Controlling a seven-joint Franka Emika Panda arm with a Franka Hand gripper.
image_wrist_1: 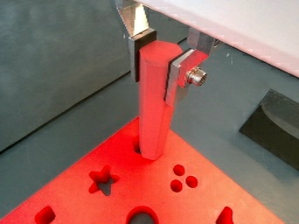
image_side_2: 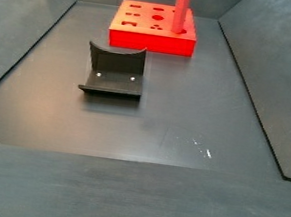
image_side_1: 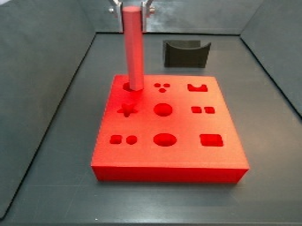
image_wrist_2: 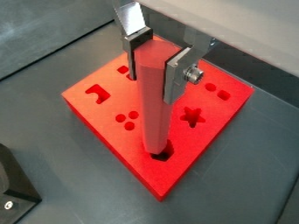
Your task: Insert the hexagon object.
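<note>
Because the hexagon object (image_wrist_2: 149,96) has to enter its hole straight, the gripper (image_wrist_2: 159,61) is clasping it near its upper end, one silver finger plate (image_wrist_2: 183,72) pressing each side, and is keeping it upright above a corner of the red block (image_wrist_2: 105,118). In both wrist views the peg's lower end is partly over a hole (image_wrist_1: 151,155) near the block's corner; it has not entered yet, since its whole lower end is showing. The block is lying flat on the dark floor so that its shaped holes are facing up.

Counting: one peg, one block and one gripper are showing. A dark curved holder (image_side_2: 114,71) is standing empty, well apart from the block. On the block's top, a side view is showing about nine shaped openings besides the one to be filled, among them a star (image_side_1: 126,110) and a circle (image_side_1: 163,109).
</note>
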